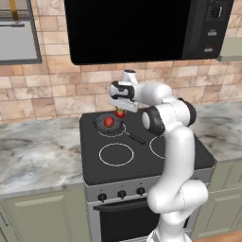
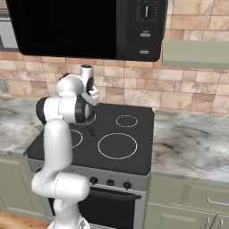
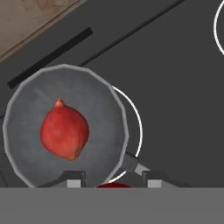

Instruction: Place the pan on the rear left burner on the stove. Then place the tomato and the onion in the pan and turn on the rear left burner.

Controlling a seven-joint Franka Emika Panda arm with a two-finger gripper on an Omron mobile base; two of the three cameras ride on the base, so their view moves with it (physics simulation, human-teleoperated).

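Black microwave [image 1: 142,28] hangs above; marble counters [image 1: 38,156] alongside.

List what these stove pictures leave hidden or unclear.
- Tomato: left base view, tiny, half under the tool; hand view cuts it at the bottom edge.
- Tool's grip on it: unclear.
- Pan: right base view, the arm hides it.
- Knob settings: too small.

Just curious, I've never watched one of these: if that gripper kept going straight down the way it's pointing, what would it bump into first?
Probably the pan on the stove. The gripper points down at its near rim, holding the tomato; the onion lies farther in.
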